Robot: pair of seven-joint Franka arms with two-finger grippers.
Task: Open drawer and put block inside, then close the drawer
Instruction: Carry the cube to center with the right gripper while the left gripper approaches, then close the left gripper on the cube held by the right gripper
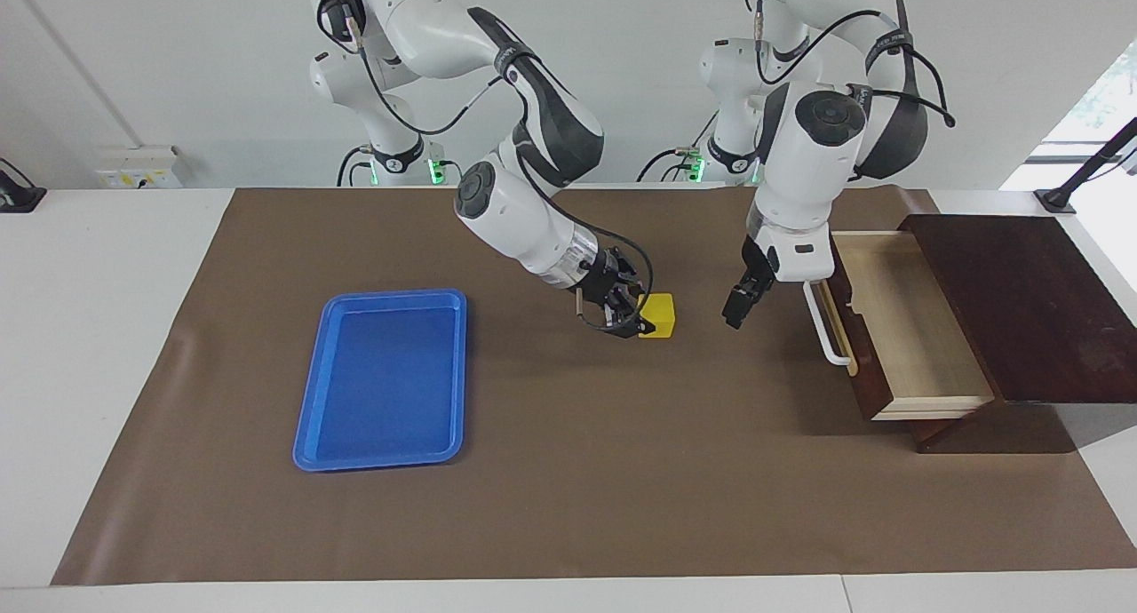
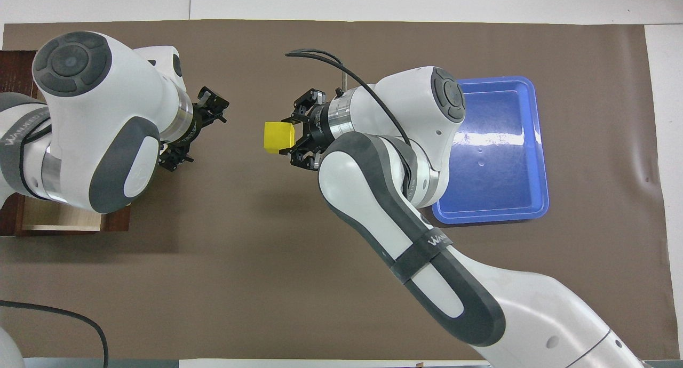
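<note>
The worktop [image 1: 568, 506] carries a brown mat, and at about three o'clock in the facing view stands the dark wooden box with its drawer [image 1: 897, 329] pulled out, pale interior bare and showing. It looks rigid and weighty enough to stay put; its white bar handle [image 1: 822, 324] is the natural place to push or pull. The blue tray [image 1: 382, 378], at nine o'clock of the block, plays no part. The right gripper [image 1: 632, 322] has its jaws clenched on the block [image 1: 658, 315], at the mat's middle. The left gripper [image 1: 739, 304] hangs released over the mat between block and handle. The block seems light, stiff and smooth-faced, so a squeeze across two flat parallel faces suits it; a corner grip could slip.
</note>
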